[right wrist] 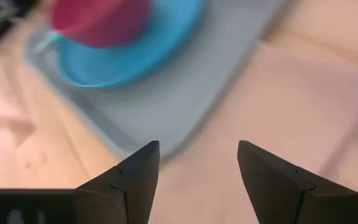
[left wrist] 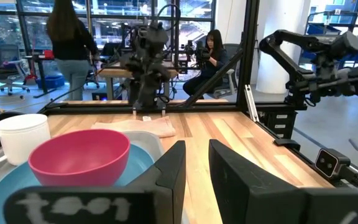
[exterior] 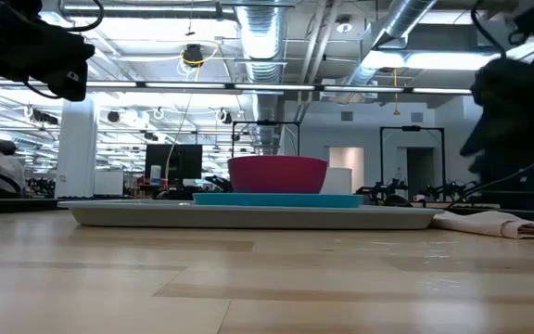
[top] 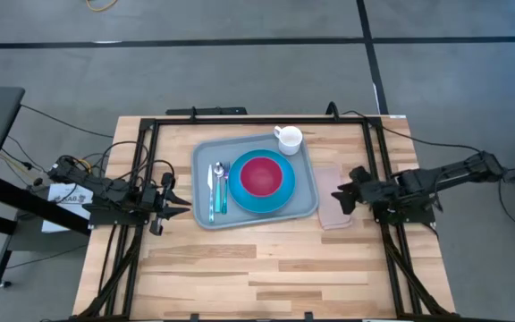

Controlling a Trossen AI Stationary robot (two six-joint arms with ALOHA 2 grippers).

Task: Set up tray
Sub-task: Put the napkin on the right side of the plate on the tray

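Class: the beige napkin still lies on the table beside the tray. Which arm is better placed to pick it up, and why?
The right. Its open gripper hovers at the napkin, which lies just off the tray on that side. The left gripper waits across the tray, by the cutlery.

The wooden surface point(top: 266, 277) carries the tray point(top: 308, 204) near its centre, with a folded napkin point(top: 331, 215) just beside it at three o'clock.

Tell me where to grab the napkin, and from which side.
Pinch the napkin from above at its edge away from the tray. It lies flat on the table, so only an edge can be lifted. The right tool, open, is already above it.
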